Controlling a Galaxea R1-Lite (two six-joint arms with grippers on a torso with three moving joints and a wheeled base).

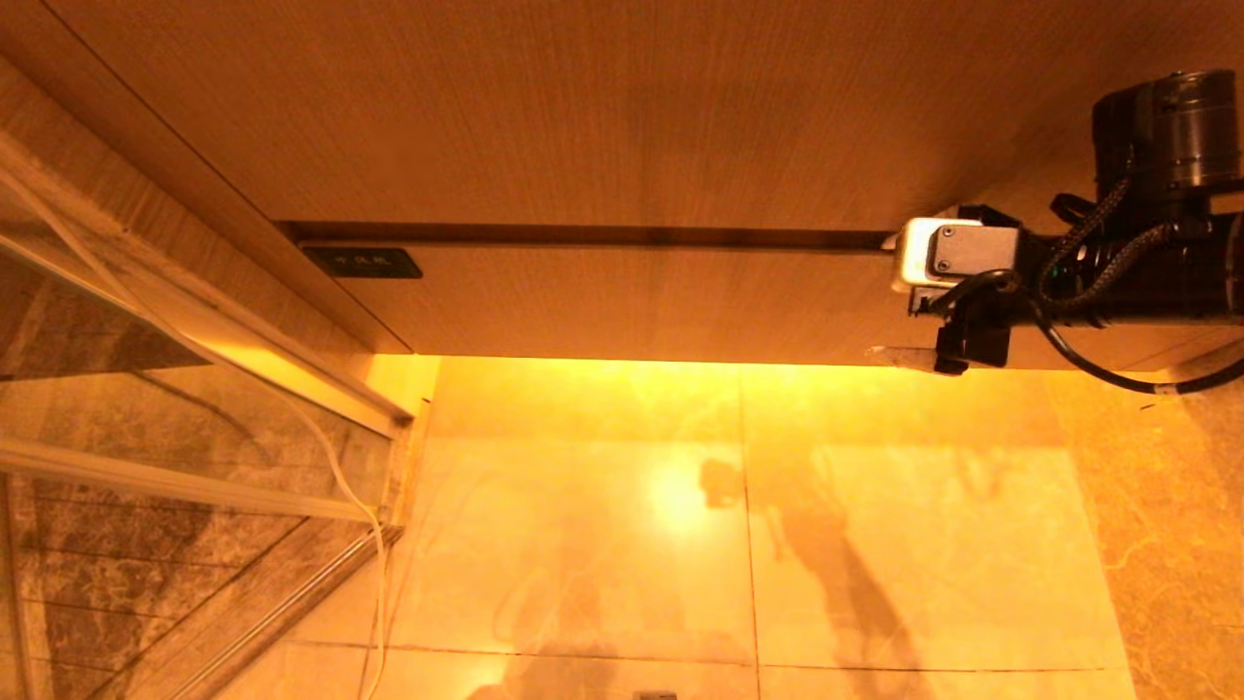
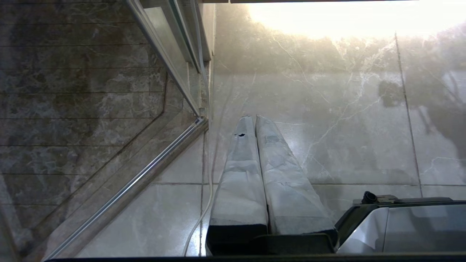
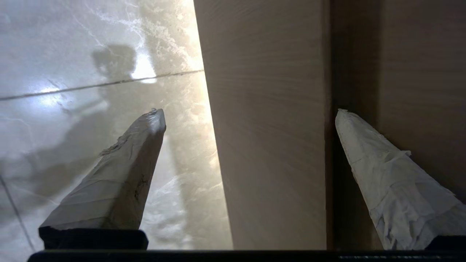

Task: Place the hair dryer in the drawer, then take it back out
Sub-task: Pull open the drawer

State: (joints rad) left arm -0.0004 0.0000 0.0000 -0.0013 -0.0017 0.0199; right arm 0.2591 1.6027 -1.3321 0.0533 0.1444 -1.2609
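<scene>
Drawer (image 1: 622,301): shut, its flat light-wood front flush under the countertop (image 1: 583,107), with a thin dark gap along the drawer's top edge. Fine straight grain, matte. A small dark rectangular label plate (image 1: 362,262) sits at the drawer's left end. Hair dryer: not visible in any view; cannot tell where it is.

Right gripper (image 3: 247,112): at the drawer's right end, arm reaching in level from the right, wrist block and black braided cable (image 1: 1088,262) just off the drawer front. Fingers spread wide, straddling the drawer front: one fingertip (image 3: 154,118) on the floor side below the drawer's lower edge, the other (image 3: 346,120) at the dark gap above its top edge. Nothing between them but the wood panel; contact with it cannot be told. Fingers are tapered wedges wrapped in wrinkled pale tape.

Left gripper (image 2: 255,118): hanging well below the drawer, pointing at the floor (image 2: 346,127), fingers pressed together, empty. Same taped wedge shape.

Floor below the drawer: glossy marbled tile with thin grout lines, brightly lit along the drawer's underside. Left of the drawer: glass panel in a metal frame (image 1: 282,603), darker veined stone behind it.
</scene>
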